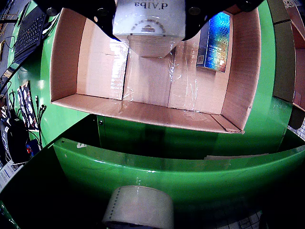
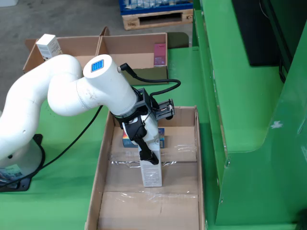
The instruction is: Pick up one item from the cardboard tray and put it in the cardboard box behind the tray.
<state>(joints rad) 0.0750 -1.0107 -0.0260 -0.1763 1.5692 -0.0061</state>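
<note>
In the fixed view we see the white jointed robot arm (image 2: 62, 96) reaching from its base at the left, elbow bent, its wrist angled downward over the long open cardboard box (image 2: 103, 158) that lies on the green desk (image 2: 62, 191). The black gripper (image 2: 149, 160) points down into that box, and its fingers (image 2: 144, 146) are closed against the sides of a tall white rectangular carton (image 2: 152, 175), which stands upright with its lower end at or just above the taped box floor; we cannot tell whether it touches. Just behind the carton lies a small blue iridescent packet (image 2: 162, 139) on the box floor. In the wrist view the white carton (image 1: 150, 19), printed "d'Alba", fills the top between the fingers, the blue packet (image 1: 217, 40) to its right. A second, divided cardboard box (image 2: 134, 50) sits farther back, holding a small white box (image 2: 49, 45) and a pink packet (image 2: 159, 52).
</note>
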